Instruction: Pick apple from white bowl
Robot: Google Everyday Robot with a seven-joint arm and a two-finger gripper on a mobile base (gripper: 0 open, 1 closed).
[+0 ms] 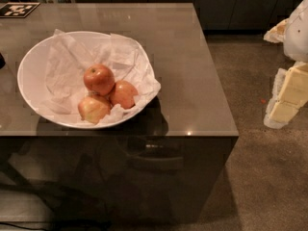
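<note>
Deep-red and highest in the pile, the apple (99, 79) rests on two others inside the white bowl (30, 66): an orange-red apple (123, 94) to its right and a paler, yellow-blushed apple (94, 109) nearer the camera. Crumpled paper (72, 64) lines the bowl and spills over its right rim. The bowl stands on the left part of the glossy brown surface (192, 57), close to the near edge.

The end effector (288, 96) hangs at the far right of the scene, over the floor and well apart from the bowl. It stands wide open; nothing red shows in it, so it likely carries nothing.

The main risk is the stacking. The target is only propped on its neighbours, so a descent that lands off-centre could roll it into the paper or knock the other apples aside. A low approach from the right could clip the rim or snag the overhanging paper and drag it along. A sideways shove could slide the bowl on the slick top, toward the near edge. Closing on the orange-red neighbour by mistake is also plausible, since the two touch.
</note>
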